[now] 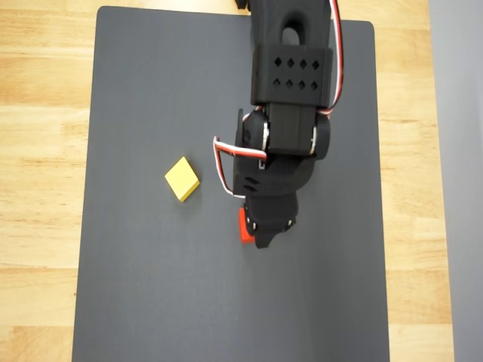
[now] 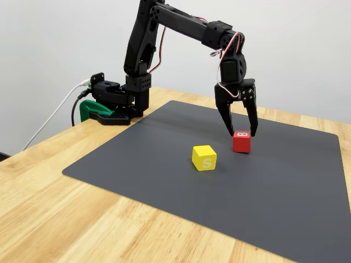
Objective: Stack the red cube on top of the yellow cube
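Observation:
The red cube [image 2: 242, 142] sits on the dark mat with a white letter on its top face. In the overhead view the arm hides most of the red cube [image 1: 245, 227]. My gripper [image 2: 241, 133] is open and points straight down over it, one fingertip on each side of the cube's top. From above, the gripper [image 1: 262, 230] covers the cube's right part. The yellow cube [image 2: 204, 158] rests on the mat a short way to the left, with a white "S" on its side. In the overhead view the yellow cube [image 1: 182, 179] lies up and left of the red one.
A dark grey mat [image 1: 151, 302] covers most of the wooden table [image 1: 38, 151]. The arm's base [image 2: 118, 101] and a green clamp [image 2: 89, 111] stand at the table's back left edge, with a white cable running off it.

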Controlling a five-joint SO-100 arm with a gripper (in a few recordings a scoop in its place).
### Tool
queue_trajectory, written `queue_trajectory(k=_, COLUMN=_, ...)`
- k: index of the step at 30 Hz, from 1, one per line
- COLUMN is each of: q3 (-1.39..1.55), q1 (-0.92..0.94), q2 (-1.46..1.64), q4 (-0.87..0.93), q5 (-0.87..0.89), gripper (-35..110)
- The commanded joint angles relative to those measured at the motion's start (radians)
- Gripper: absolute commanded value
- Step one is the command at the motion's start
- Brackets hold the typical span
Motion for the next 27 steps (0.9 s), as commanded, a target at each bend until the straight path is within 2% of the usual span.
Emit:
queue_trajectory(k=1, q3=-0.021, q1=0.025, q2=0.014, q4=0.012, q5=-0.002, gripper=0)
queue_trajectory(k=27, q3=-0.023, q1=0.044, q2=0.221, q4=0.106, q5=0.057, gripper=0)
